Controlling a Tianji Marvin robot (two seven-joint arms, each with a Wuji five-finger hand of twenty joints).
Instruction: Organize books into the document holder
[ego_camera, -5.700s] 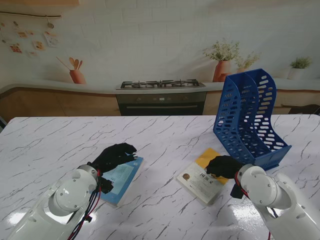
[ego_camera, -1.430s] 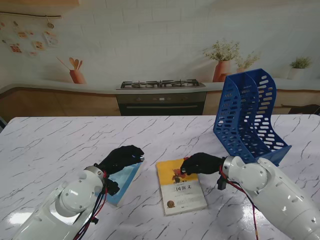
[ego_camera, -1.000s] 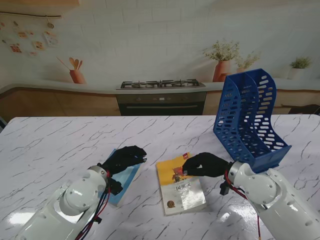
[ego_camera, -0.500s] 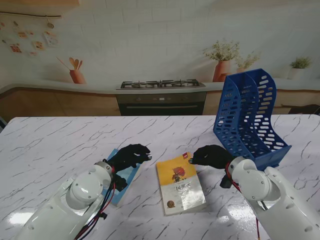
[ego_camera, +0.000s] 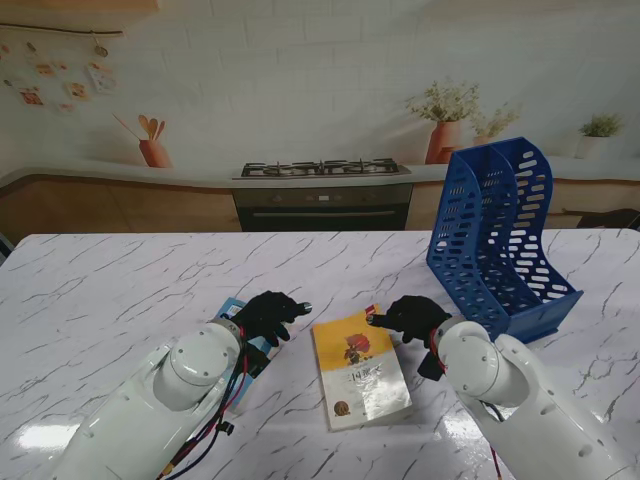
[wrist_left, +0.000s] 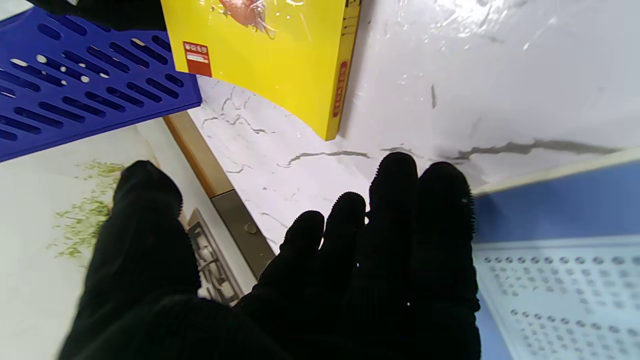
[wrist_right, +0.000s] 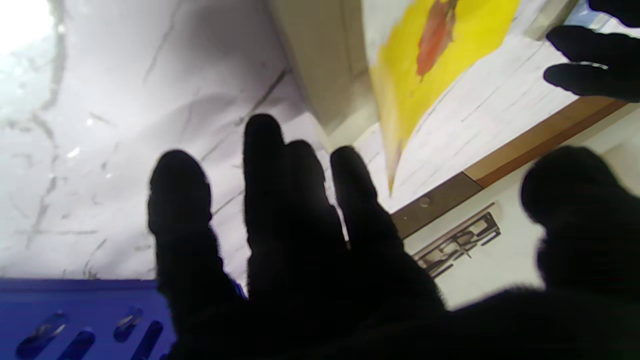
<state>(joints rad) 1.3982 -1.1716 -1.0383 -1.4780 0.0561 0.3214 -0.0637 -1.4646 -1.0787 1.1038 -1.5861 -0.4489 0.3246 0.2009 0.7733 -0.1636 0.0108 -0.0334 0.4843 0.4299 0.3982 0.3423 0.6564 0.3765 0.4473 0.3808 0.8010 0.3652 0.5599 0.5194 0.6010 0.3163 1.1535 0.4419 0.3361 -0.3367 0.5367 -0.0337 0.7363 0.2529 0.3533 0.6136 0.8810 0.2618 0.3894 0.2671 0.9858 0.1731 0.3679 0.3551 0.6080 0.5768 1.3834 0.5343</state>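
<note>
A yellow book (ego_camera: 360, 368) lies flat in the middle of the table, also seen in the left wrist view (wrist_left: 270, 55) and the right wrist view (wrist_right: 440, 60). My right hand (ego_camera: 408, 316) hovers open at its far right corner, thumb apart from the fingers (wrist_right: 280, 200), holding nothing. A blue book (ego_camera: 232, 306) lies to the left, mostly hidden by my left arm. My left hand (ego_camera: 272, 314) is open past its right edge (wrist_left: 555, 250), fingers (wrist_left: 395, 220) stretched toward the yellow book. The blue document holder (ego_camera: 505, 240) stands upright at the far right.
The table's far edge meets a counter with a stove (ego_camera: 322, 170). Potted plants (ego_camera: 447, 115) stand behind the holder. Bare marble (ego_camera: 120, 290) spreads to the far left, and a narrow strip of it (ego_camera: 300, 330) separates the two books.
The right hand dragged the yellow book from the right to the middle, then let go; it now sits at the book's far corner. The left hand crept right, off the blue book.
</note>
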